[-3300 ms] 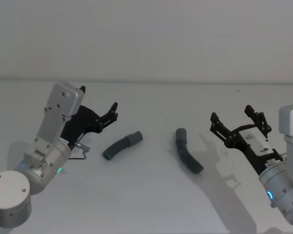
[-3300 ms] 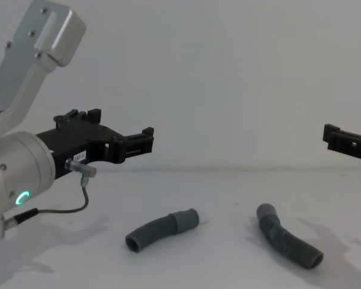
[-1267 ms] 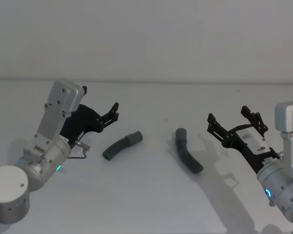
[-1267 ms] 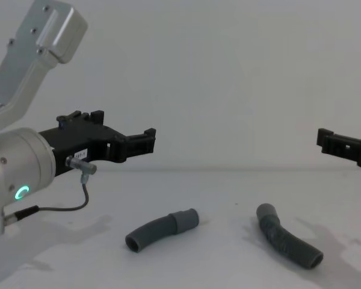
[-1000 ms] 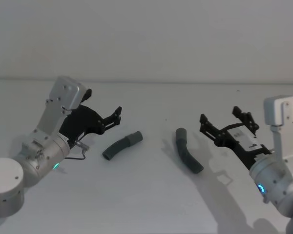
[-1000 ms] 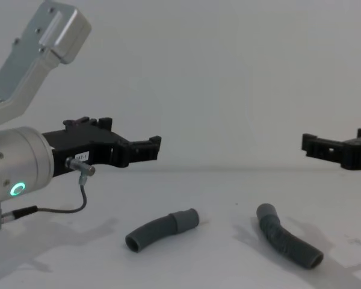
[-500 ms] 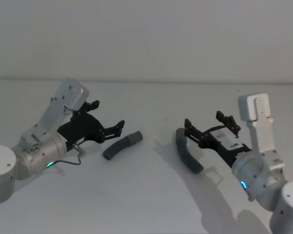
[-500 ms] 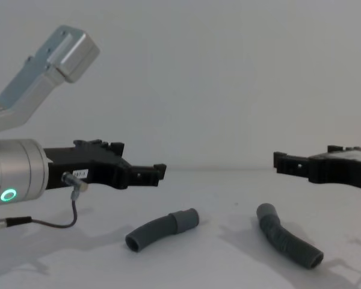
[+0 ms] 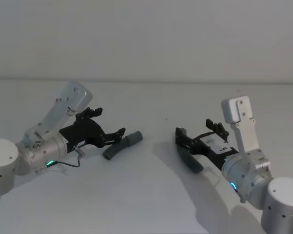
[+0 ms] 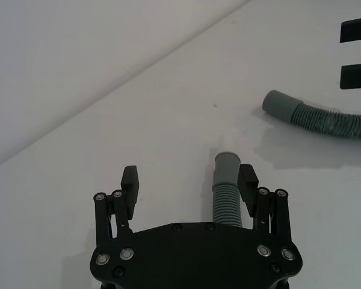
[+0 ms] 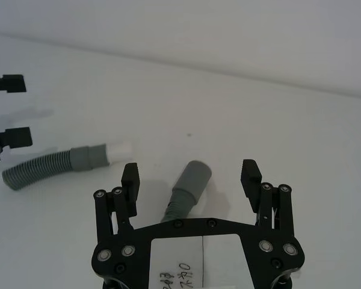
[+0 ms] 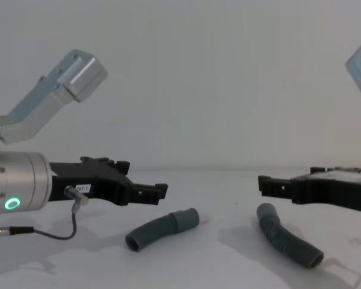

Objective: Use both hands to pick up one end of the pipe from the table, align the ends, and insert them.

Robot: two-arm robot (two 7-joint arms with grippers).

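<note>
The left hose piece [image 10: 226, 192] and right hose piece [image 11: 189, 183] lie apart on the bench [image 9: 146, 204]. The left gripper [image 10: 188, 177] hovers with fingers spread, but its piece sits just beside one finger, not centred, so closing may shove or roll it across the smooth top. The right gripper [image 11: 190, 171], fingers also spread, straddles its cuff squarely, though a shallow pinch could slip. The bench is pale and bare. A blank wall [image 9: 146, 34] stands behind.

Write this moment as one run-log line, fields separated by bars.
left gripper: open, above left hose | right gripper: open, above right hose | hoses: apart, on table
</note>
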